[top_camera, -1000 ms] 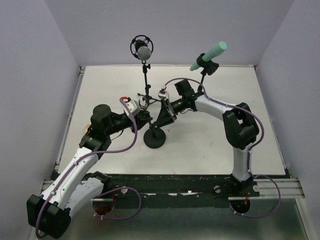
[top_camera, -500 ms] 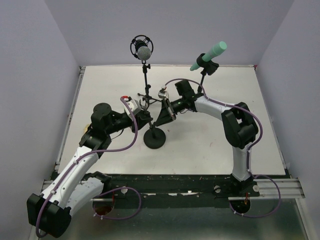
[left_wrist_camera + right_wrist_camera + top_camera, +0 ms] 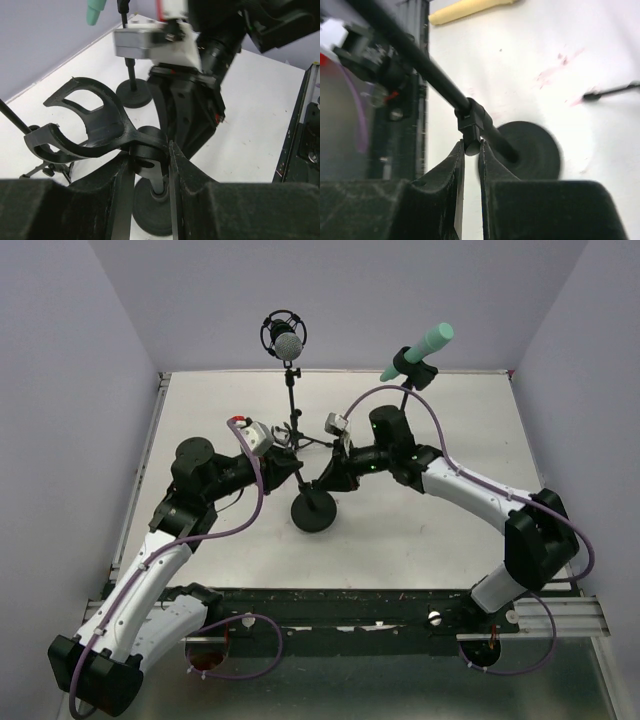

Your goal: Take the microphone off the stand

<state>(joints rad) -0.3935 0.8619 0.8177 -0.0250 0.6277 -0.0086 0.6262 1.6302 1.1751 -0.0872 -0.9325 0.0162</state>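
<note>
**Both grippers closed on the middle stand**

Top view: your left gripper (image 3: 286, 458) and right gripper (image 3: 325, 480) meet above the middle stand (image 3: 312, 512), mid-tabletop. The grey mic (image 3: 287, 340) and teal mic (image 3: 425, 344) sit up on their own stands toward the far edge.

Left wrist: your left fingers are clamped on the neck of the clip (image 3: 90, 125).

Right wrist: your right fingers pinch the collar (image 3: 472, 120) on the pole (image 3: 415, 60).
</note>
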